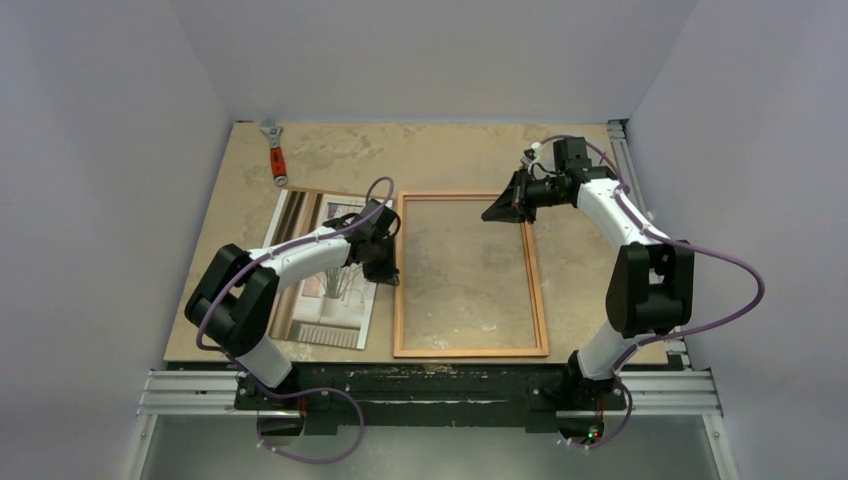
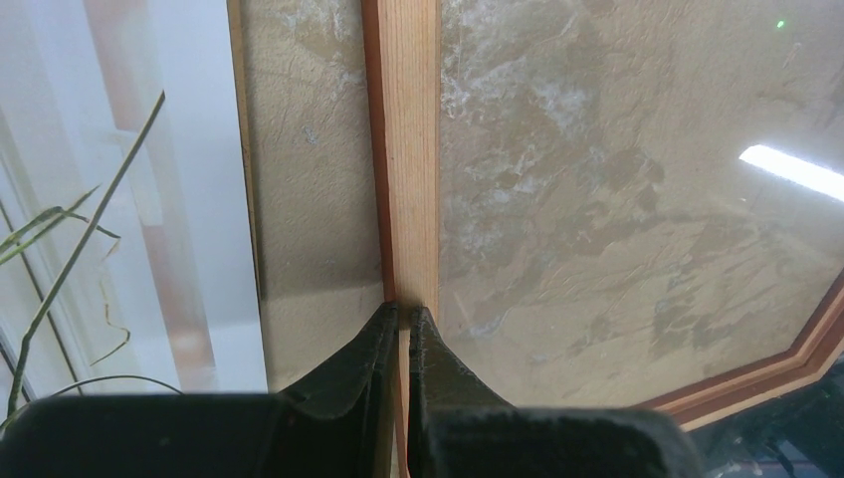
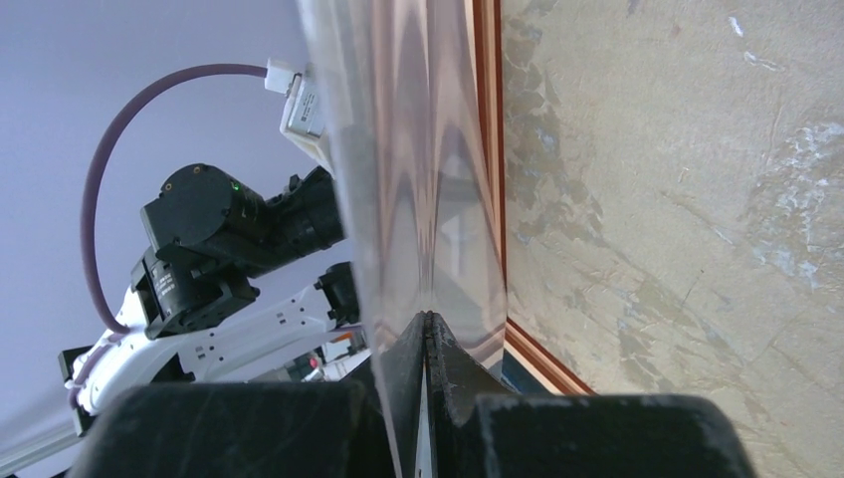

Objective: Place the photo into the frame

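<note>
Left end effector (image 2: 405,312) pinches the left rail of the frame (image 2: 410,149); right end effector (image 3: 427,319) clamps a clear sheet (image 3: 398,199)

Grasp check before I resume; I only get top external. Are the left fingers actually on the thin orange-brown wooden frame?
Observer: Yes. In the left wrist view the left fingers pinch the thin orange-brown wooden frame by its side rail, with wood showing between them.
Operator: Right side?
Observer: The right fingers are shut on a thin clear sheet, seen nearly edge-on in the right wrist view.
</note>
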Motion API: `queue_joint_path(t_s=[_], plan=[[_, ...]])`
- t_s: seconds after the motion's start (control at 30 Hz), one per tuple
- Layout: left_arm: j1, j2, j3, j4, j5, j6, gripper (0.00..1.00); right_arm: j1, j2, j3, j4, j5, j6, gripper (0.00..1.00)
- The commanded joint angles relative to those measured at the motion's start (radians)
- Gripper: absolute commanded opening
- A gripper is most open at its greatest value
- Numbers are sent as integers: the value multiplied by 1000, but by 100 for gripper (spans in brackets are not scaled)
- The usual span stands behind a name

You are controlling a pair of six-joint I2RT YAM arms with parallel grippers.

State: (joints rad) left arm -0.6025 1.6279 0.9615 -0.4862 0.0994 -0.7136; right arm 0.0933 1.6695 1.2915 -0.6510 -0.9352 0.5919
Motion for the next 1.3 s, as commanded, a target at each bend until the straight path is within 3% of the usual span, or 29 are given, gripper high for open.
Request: queue_joint_path(t_s=[0.0, 1.27], plan=[[-16, 77, -35, -18, -96, 34, 0, -3, -23, 15, 30, -64, 28, 0], [-29, 96, -15, -43, -123, 42, 0, -4, -87, 21, -58, -40, -5, 0]])
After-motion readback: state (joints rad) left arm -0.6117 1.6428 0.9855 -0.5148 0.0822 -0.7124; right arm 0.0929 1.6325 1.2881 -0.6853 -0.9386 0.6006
